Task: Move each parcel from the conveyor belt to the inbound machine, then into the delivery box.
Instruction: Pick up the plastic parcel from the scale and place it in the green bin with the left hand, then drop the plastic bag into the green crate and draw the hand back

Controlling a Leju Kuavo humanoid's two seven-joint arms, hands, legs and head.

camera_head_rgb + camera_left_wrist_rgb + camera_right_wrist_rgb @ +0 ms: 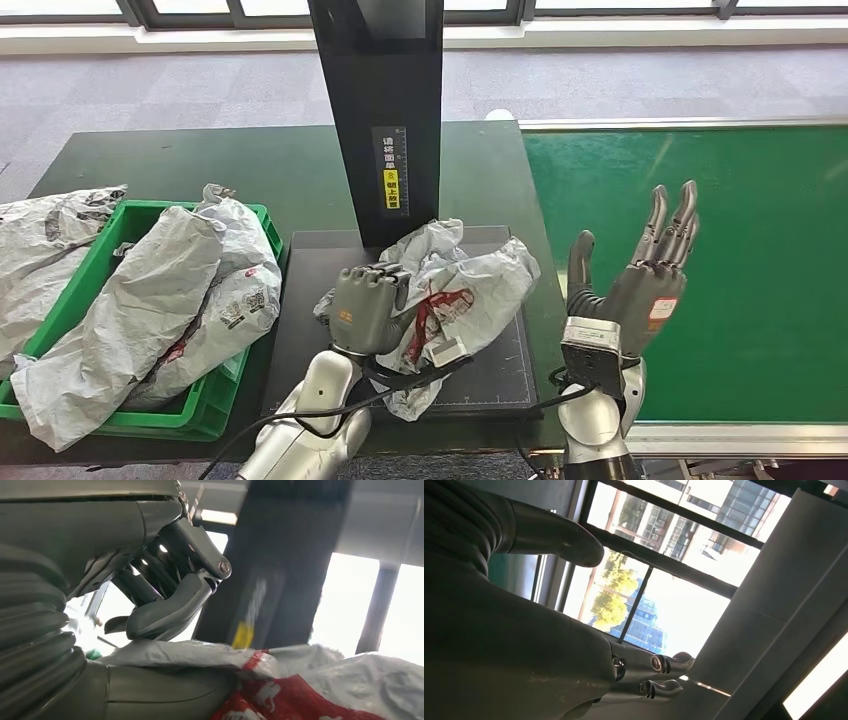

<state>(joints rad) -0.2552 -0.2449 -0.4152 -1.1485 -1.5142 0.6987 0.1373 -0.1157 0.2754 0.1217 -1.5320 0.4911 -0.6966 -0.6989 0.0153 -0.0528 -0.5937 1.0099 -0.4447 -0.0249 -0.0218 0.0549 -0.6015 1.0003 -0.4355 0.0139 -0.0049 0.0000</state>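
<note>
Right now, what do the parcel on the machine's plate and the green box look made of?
The parcel under the left hand looks like thin grey plastic film, a soft mailer bag: crinkled, slightly glossy, with red print. The green box looks like rigid moulded plastic, with a smooth, uniform rim; I can't confirm more.

A dark green table [300, 165] fills the middle left; grey carpet [180, 90] runs across the top, below windows [230, 10].
</note>
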